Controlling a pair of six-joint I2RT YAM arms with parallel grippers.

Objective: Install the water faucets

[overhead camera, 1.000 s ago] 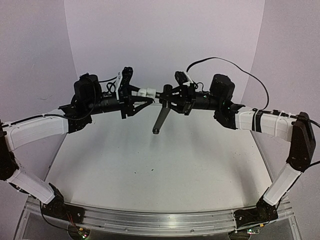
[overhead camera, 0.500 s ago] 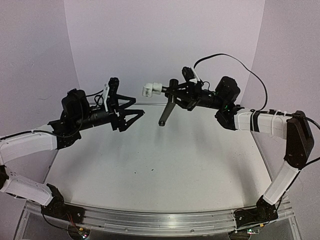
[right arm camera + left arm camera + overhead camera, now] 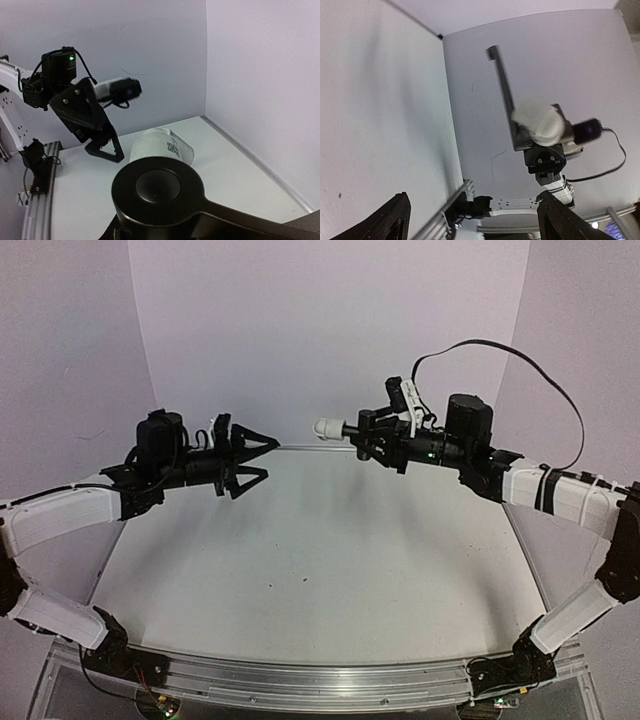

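Note:
The water faucets hang joined in the air above the table's back edge. The white fitting (image 3: 327,427) caps the black spout part (image 3: 352,429), and my right gripper (image 3: 372,435) is shut on the black part. From the right wrist, the spout's round black head (image 3: 157,187) fills the foreground with the white fitting (image 3: 161,146) behind it. My left gripper (image 3: 268,456) stands open and empty, a short gap left of the fitting. The left wrist view shows the fitting (image 3: 542,122) and the long spout bar (image 3: 502,85) beyond the spread fingers (image 3: 395,220).
The white table (image 3: 320,560) lies well below both grippers. An aluminium rail (image 3: 320,680) runs along its near edge between the arm bases. Pale walls close in the back and sides. A black cable (image 3: 520,355) loops above the right arm.
My left gripper let go of the white fitting, opened and drew back to the left. The right arm kept the joined faucet, moved it right and turned it so the spout no longer hangs down.

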